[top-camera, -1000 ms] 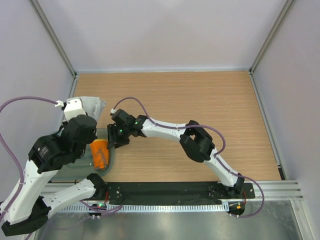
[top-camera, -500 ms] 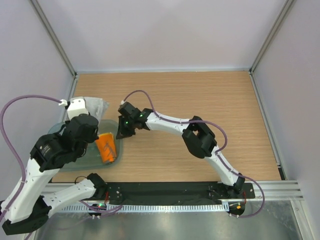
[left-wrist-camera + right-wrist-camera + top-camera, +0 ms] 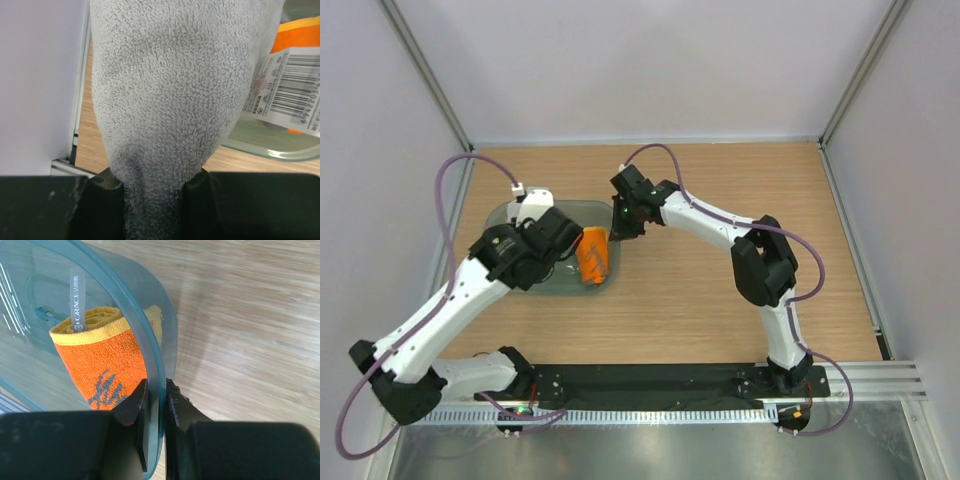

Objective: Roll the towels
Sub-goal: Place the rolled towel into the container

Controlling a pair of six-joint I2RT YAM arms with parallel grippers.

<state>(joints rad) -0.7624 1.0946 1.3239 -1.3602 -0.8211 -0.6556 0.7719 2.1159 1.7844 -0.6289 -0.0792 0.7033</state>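
The light grey towel (image 3: pixel 175 95) fills the left wrist view, bunched and pinched between the jaws of my left gripper (image 3: pixel 155 182). In the top view my left gripper (image 3: pixel 535 245) is over the left half of the teal tub (image 3: pixel 510 218) and hides the grey towel. The orange towel (image 3: pixel 593 256) lies rolled inside the tub at its right end. My right gripper (image 3: pixel 620 224) is shut on the tub's right rim. In the right wrist view its jaws clamp the thin teal wall (image 3: pixel 127 297) at my right gripper (image 3: pixel 156 395), with the orange towel (image 3: pixel 105 365) just inside.
The wooden table (image 3: pixel 750 190) stretches to the right and far side of the tub. Pale enclosure walls (image 3: pixel 380 150) with metal posts stand close on the left. A white barcode label (image 3: pixel 290 95) and an orange patch show by the tub in the left wrist view.
The tub with the orange towel has moved away from the near left edge, up and to the right, carried by my right gripper. My left arm has stretched out along with it, holding the grey towel.
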